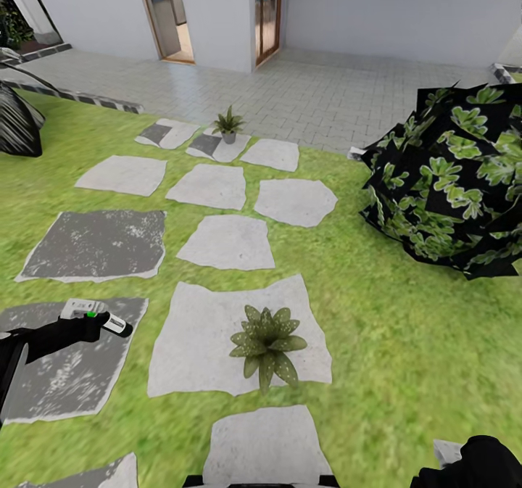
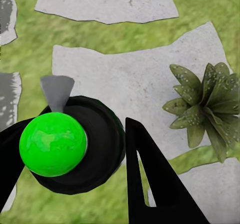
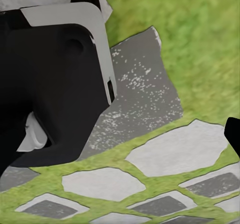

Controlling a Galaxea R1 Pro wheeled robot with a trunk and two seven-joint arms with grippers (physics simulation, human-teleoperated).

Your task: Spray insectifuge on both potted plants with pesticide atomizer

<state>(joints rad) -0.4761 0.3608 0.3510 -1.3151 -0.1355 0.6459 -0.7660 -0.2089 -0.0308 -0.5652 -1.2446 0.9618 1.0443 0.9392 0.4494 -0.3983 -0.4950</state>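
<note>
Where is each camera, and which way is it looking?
Head view: high on the robot, looking down over the lawn; left gripper holding the atomizer.
Left wrist view: by that gripper, looking down at a plant; one finger shows.
Right wrist view: on the right arm, facing grass and stones; dark robot parts show.
Head and left wrist views share the plant.

Green lawn [image 1: 406,343] with grey stepping stones [image 1: 226,243], pale paving [image 1: 326,89], white wall [image 1: 391,9], open doorways [image 1: 168,13].

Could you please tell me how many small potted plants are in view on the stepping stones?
2: near potted plant on the large pale stone ahead; far potted plant on a stone by the paving.
</note>
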